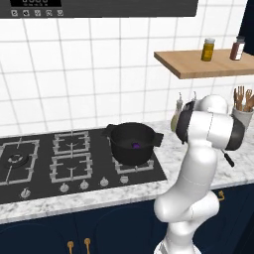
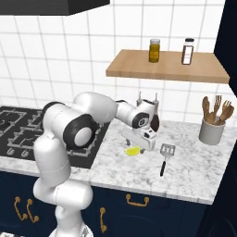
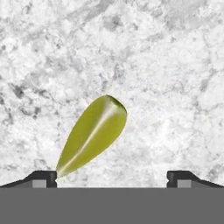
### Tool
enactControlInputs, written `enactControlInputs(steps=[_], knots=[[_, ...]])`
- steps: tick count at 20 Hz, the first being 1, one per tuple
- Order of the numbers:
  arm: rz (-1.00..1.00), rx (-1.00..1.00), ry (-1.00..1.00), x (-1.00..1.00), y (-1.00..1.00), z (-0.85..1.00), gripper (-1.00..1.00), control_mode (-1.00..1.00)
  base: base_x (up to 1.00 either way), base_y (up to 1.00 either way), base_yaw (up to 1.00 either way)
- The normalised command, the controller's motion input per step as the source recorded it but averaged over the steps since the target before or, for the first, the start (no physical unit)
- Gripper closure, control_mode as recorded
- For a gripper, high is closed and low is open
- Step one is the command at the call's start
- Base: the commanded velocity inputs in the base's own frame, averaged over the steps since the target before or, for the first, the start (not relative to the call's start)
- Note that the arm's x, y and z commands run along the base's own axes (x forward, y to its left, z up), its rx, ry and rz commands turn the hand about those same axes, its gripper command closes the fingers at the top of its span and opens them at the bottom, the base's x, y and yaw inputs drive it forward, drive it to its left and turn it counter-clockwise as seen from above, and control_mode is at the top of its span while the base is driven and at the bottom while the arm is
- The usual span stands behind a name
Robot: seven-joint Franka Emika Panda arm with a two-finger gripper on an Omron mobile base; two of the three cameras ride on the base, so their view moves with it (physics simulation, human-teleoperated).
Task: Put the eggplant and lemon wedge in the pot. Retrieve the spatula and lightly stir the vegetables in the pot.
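The lemon wedge [image 3: 94,133] lies on the marble counter, yellow-green and pointed, its tip close to the left fingertip [image 3: 43,178]. My gripper [image 3: 112,177] hangs open just above it, with nothing between the fingers. From the right base view, the gripper [image 2: 137,148] points down over the lemon wedge [image 2: 133,151]. The spatula [image 2: 165,157] lies flat on the counter just to the right of it. The black pot [image 1: 133,144] sits on the stove's right front burner, with the purple eggplant [image 1: 136,146] inside.
A grey cup of wooden utensils [image 2: 212,129] stands at the back right of the counter. Above it, a wooden shelf [image 2: 166,67] carries two jars. The black stovetop [image 1: 64,161] lies to the left, and bottles [image 2: 154,118] stand by the wall behind my hand.
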Motion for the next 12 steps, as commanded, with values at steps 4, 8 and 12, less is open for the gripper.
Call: enactControlInputs(steps=[4,8,12], knots=[[-0.03,0.00,0.00,0.22,0.01,-0.44,-1.00,-1.00,0.00,0.00,0.00],[-0.01,0.00,-0.01,0.21,0.02,-0.36,-1.00,-1.00,0.00,0.00,0.00],[-0.01,0.00,0.00,0.01,0.03,-0.34,-1.00,-1.00,0.00,0.00,0.00]])
